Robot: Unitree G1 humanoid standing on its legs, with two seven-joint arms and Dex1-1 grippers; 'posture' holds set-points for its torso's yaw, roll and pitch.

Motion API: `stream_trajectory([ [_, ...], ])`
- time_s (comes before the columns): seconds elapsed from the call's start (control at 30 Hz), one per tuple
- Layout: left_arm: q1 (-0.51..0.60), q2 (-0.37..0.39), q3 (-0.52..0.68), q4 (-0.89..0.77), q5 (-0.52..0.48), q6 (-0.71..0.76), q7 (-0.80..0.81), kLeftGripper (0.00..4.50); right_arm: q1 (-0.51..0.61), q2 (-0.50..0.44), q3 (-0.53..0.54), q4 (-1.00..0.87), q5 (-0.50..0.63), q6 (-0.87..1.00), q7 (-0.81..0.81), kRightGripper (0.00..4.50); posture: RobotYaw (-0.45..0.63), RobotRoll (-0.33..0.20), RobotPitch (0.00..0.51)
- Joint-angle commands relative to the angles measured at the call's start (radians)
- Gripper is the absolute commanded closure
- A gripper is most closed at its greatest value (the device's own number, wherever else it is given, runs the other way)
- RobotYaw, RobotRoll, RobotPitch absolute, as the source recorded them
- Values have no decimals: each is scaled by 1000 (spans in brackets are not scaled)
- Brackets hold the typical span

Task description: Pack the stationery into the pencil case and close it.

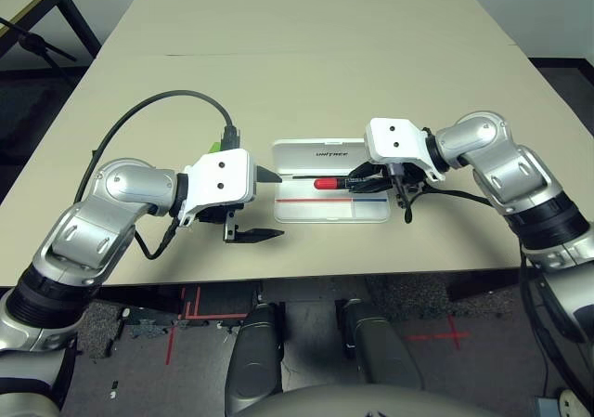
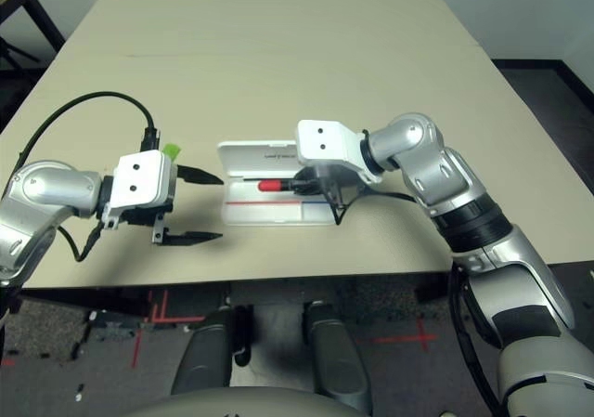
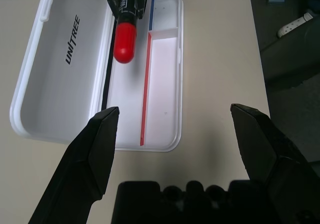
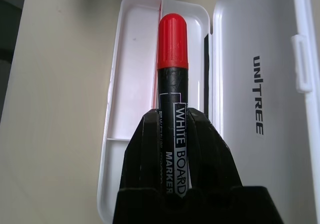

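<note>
The white pencil case (image 1: 371,213) lies open at mid-table, its lid (image 3: 60,74) with "UNITREE" lettering folded back flat. My right gripper (image 4: 175,116) is shut on the red marker (image 4: 172,39), held lengthwise over the tray's (image 4: 132,84) far compartment, red cap (image 1: 327,184) pointing toward my left side. Whether the marker touches the tray I cannot tell. To the left of the case my left gripper (image 1: 277,206) is open with nothing between its fingers (image 3: 97,149), facing the case's short end. A light-green stick (image 2: 173,148) lies on the table behind the left wrist, mostly hidden.
The beige table (image 1: 306,55) stretches far back, with a seam across it. Its front edge (image 1: 306,273) runs just below the case. A black cable (image 1: 167,101) loops over the left arm. Dark furniture legs (image 1: 42,41) stand beyond the table's far left corner.
</note>
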State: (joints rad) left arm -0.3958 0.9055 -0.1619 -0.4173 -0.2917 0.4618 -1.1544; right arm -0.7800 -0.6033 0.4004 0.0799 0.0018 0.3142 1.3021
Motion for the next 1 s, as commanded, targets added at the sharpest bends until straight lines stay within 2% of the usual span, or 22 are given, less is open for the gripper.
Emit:
stream_trajectory([
  [0.03,11,-4,-13,-7,10,-6,5,0,-11,18,18,15,-26,-23,-23,3998,-32,0,155],
  [0.5,33,-2,-10,-7,15,-19,11,0,-12,71,28,66,-60,-90,-51,3998,-23,0,154],
  [0.63,38,-2,-9,-8,16,-21,12,0,-16,70,15,59,-39,-89,-34,2559,-22,0,155],
  [0.83,45,1,-6,-6,18,-26,10,0,-11,27,-36,7,69,-12,61,238,-18,0,155],
  [0.87,47,2,-5,-5,18,-27,9,0,-7,12,-47,-7,95,10,81,40,-17,0,155],
  [1.0,55,9,3,-5,15,-29,6,0,44,-89,-113,-75,221,112,183,40,-15,0,153],
])
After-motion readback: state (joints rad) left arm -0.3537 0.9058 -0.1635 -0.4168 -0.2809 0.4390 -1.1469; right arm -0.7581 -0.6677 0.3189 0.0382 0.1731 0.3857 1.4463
